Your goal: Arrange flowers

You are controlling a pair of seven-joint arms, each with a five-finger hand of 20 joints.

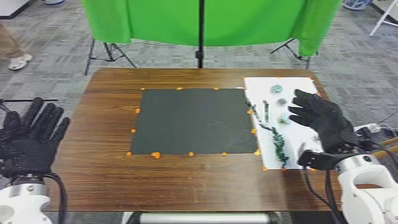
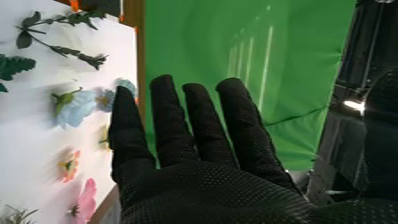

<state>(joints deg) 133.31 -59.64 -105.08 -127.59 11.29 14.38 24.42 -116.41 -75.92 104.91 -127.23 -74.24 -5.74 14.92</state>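
Over the right part of the white sheet, my right hand is held open, its fingers pointing toward the far left. The right wrist view has the same hand with straight fingers, holding nothing. Pale blue flower heads lie near the sheet's far end, and green leafy stems run along its left side. In the right wrist view a light blue flower, a pink flower, an orange flower and dark leaves rest on white. My left hand is open, fingers straight, left of the table.
A dark square mat edged with orange dabs lies mid-table, left of the white sheet. The brown table surrounds both. Beyond its far edge hangs a green cloth on black stands.
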